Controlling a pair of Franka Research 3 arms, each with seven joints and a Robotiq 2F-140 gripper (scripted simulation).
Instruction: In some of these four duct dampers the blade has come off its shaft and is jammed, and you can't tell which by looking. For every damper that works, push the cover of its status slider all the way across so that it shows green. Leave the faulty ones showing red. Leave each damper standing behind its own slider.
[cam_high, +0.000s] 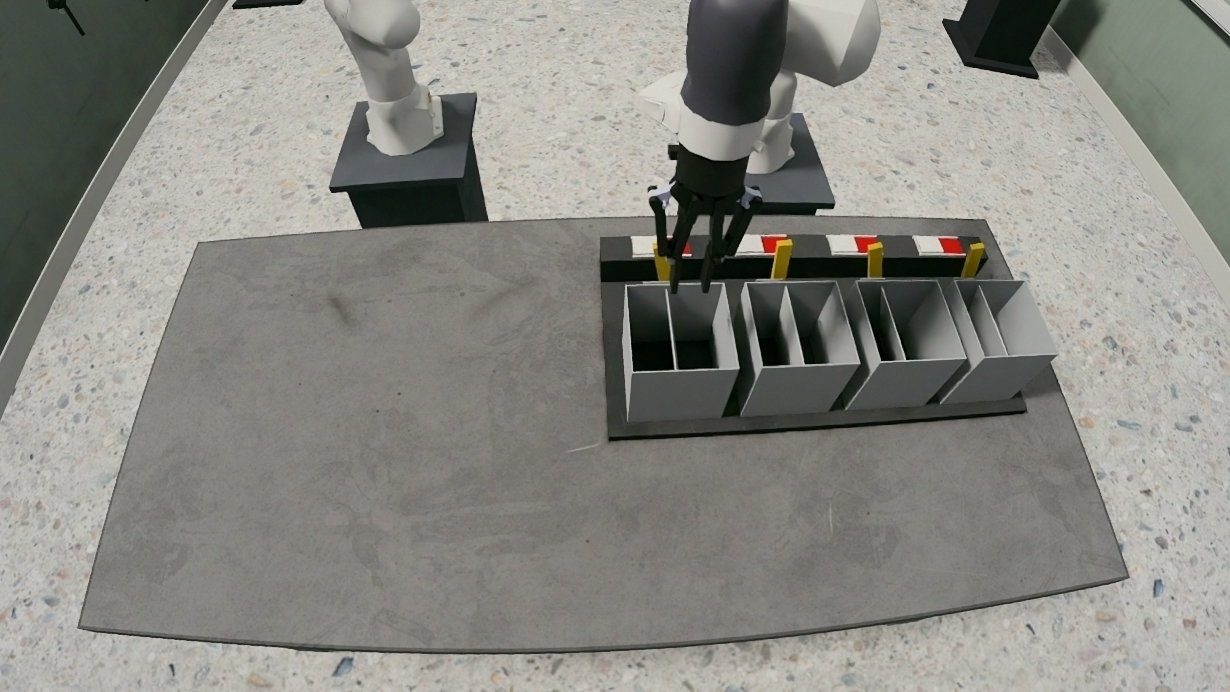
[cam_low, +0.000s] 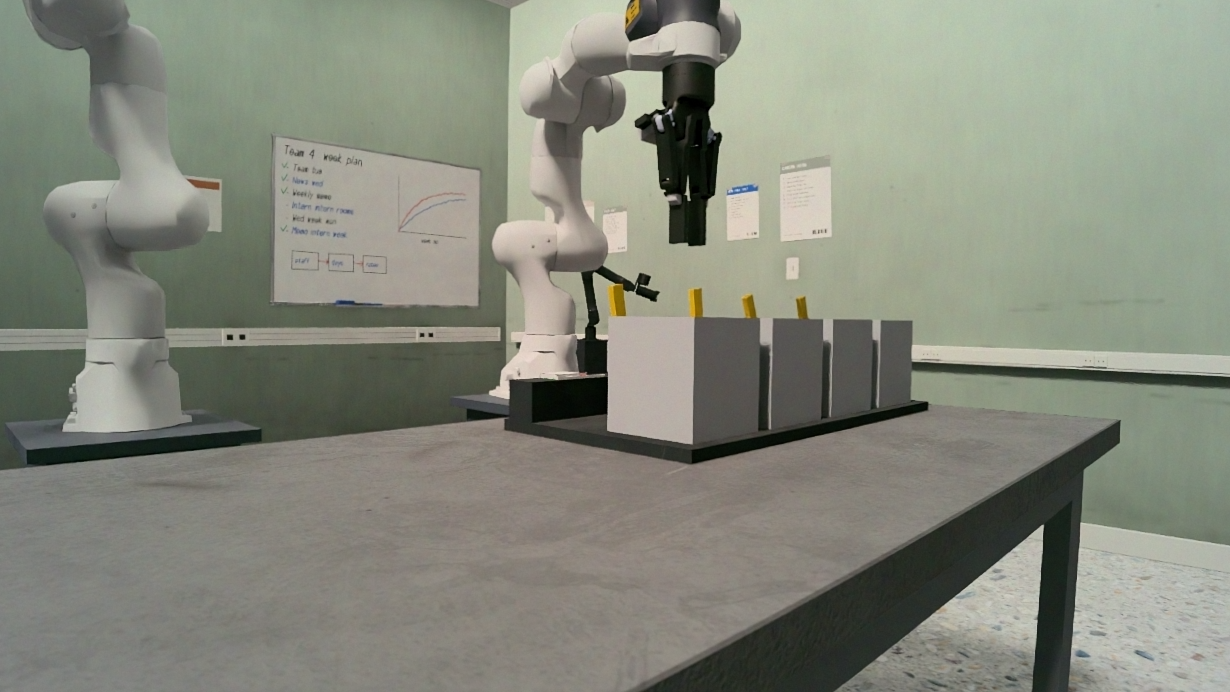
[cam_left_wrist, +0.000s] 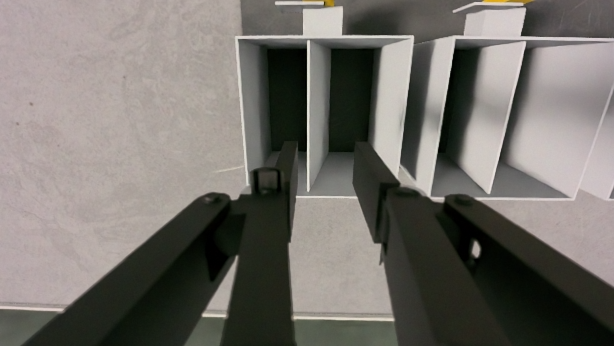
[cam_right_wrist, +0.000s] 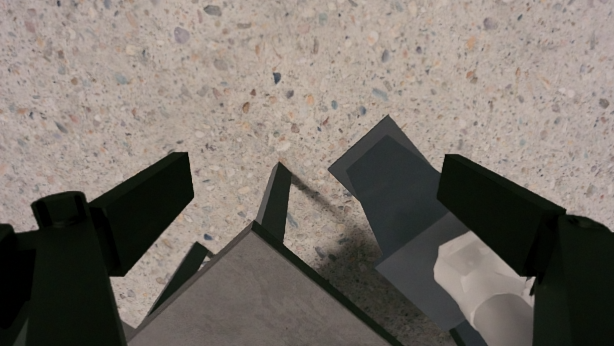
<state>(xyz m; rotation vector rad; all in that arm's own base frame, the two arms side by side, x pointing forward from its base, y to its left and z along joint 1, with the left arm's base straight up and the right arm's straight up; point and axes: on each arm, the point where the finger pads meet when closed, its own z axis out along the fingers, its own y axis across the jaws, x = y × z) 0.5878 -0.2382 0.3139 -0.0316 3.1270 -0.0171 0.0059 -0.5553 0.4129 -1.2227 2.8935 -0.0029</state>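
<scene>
Four grey open-topped duct dampers (cam_high: 679, 395) (cam_high: 795, 391) (cam_high: 903, 384) (cam_high: 997, 378) stand in a row on a black base, each with a yellow lever (cam_high: 660, 265) (cam_high: 781, 259) (cam_high: 874, 259) (cam_high: 971, 260) at its rear. The slider rail (cam_high: 617, 270) behind them shows red beside each white cover; the leftmost slider is partly hidden by fingers. My left gripper (cam_high: 690, 287) (cam_low: 688, 240) (cam_left_wrist: 325, 162) hangs above the leftmost damper (cam_low: 651, 378) (cam_left_wrist: 318, 100), clear of it. Its fingers are partly closed with a narrow, empty gap, touching nothing. My right gripper (cam_right_wrist: 316, 175) is wide open and empty, above floor and a table corner.
The black base (cam_high: 817, 420) sits on the right part of the grey table (cam_high: 344, 481) in the top view. The dampers stand close together with narrow gaps. The right arm's pedestal (cam_high: 404, 163) is behind the table, away from the dampers.
</scene>
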